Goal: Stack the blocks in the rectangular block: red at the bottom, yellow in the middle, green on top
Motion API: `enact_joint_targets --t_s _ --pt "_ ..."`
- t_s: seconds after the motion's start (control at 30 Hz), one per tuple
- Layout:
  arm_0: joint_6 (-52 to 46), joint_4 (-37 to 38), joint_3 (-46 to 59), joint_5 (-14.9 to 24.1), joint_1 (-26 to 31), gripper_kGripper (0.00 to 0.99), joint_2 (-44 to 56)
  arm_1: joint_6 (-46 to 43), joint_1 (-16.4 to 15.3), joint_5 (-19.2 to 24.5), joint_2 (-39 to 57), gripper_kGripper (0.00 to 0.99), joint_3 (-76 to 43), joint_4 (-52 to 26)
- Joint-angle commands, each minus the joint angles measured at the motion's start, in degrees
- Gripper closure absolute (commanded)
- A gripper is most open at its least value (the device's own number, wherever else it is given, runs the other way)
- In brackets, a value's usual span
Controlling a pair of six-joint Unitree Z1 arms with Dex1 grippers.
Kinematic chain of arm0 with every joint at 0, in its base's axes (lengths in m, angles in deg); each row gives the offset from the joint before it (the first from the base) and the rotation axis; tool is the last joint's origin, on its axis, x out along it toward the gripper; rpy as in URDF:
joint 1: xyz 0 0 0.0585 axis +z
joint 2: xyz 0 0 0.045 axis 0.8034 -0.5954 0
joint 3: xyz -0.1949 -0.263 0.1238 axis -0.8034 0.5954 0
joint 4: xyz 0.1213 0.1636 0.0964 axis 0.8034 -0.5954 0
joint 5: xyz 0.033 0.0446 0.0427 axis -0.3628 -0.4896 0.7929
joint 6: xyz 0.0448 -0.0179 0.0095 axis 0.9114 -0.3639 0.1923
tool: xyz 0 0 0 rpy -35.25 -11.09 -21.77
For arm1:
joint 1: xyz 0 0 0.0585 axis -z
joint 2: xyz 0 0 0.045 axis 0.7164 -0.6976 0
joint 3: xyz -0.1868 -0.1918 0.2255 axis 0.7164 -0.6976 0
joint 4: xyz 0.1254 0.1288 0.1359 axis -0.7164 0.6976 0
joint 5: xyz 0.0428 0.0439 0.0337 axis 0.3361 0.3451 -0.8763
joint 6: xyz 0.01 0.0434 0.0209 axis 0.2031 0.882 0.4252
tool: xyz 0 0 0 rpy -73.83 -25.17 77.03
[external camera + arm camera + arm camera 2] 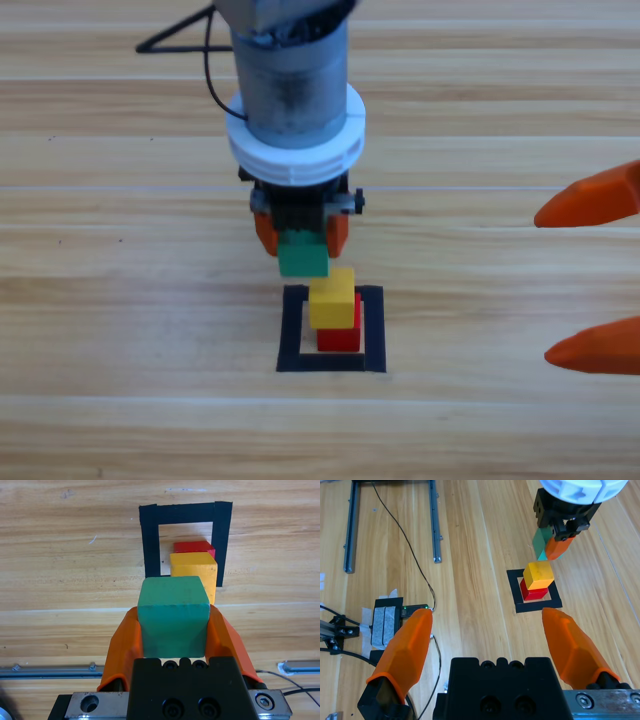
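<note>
Left wrist view, nearest first: the green cube (pixel 173 614) is seen clamped between the two orange jaws of the left claw (pixel 173 630), held in the air just short of the stack. Beyond it, the yellow cube (pixel 194 572) is found resting on the red cube (pixel 193 546), both inside the black tape rectangle (pixel 150 540) on the wooden desk (pixel 60 555). From the high view, the green cube (pixel 303 255) is shown raised, just behind and to the left of the yellow cube (pixel 333 297), which sits slightly askew on the red one (pixel 340 337). At the picture's right edge, the right claw (pixel 590 275) is held well apart from the stack, its jaws spread wide with nothing between them.
</note>
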Motion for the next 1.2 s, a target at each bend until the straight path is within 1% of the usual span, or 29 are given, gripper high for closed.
enact_joint_targets --t_s 0.03,0.7,1.2 --pt "-0.7 -0.3 -0.6 -0.8 -1.7 0.981 -3.7 -0.2 -0.2 1.3 -0.4 0.021 -1.4 0.0" --pt "-0.8 -0.3 -3.0 -1.1 -2.1 0.979 -6.9 -0.2 -0.3 1.5 -0.4 0.021 -1.4 0.0" --pt "-0.8 -0.3 -3.8 -1.0 -2.2 0.979 -7.2 -0.1 -0.3 1.6 -0.5 0.021 -1.4 0.0"
